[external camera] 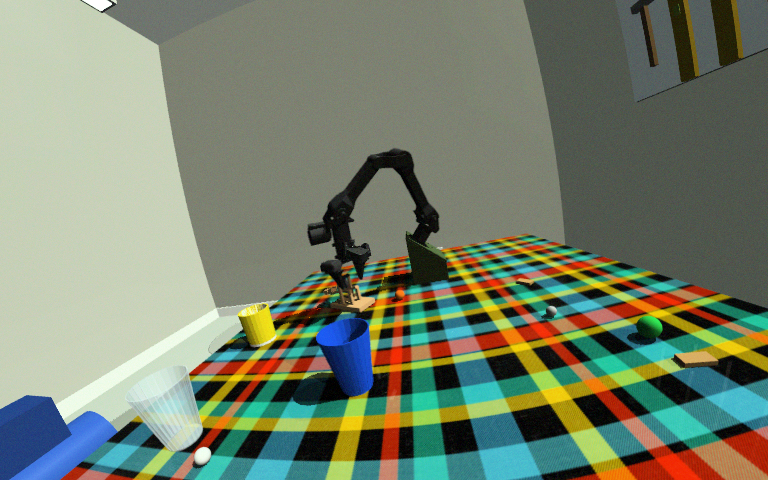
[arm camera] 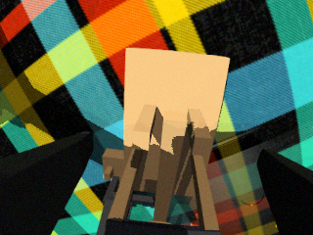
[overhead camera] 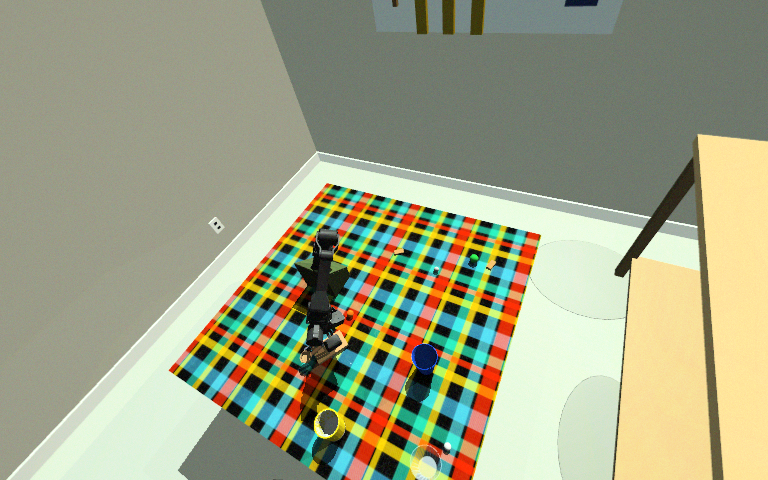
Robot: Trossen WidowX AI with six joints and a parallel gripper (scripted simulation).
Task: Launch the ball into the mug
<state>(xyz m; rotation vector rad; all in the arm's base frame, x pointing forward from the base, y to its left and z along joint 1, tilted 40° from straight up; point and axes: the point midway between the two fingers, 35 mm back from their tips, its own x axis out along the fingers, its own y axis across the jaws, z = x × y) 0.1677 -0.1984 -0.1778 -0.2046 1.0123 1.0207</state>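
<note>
Standing above the catapult [overhead camera: 334, 349] [external camera: 355, 304] [arm camera: 173, 88], the pincer [overhead camera: 322, 345] [external camera: 346, 281] [arm camera: 176, 149] is spread nearly to full width, with nothing held between its fingers. The wooden catapult rests on the checkered table [overhead camera: 373, 396] [external camera: 453, 407] [arm camera: 73, 59]. The yellow mug [overhead camera: 329, 424] [external camera: 257, 325] stands upright near the catapult; the blue cup [overhead camera: 424, 358] [external camera: 347, 357] stands well apart from the yellow mug. An orange ball [overhead camera: 350, 314] [external camera: 399, 294] lies near the catapult. A white ball [overhead camera: 447, 447] [external camera: 202, 456] lies just beside the clear cup [overhead camera: 425, 463] [external camera: 167, 408]. Which ball is designated for loading cannot be determined.
</note>
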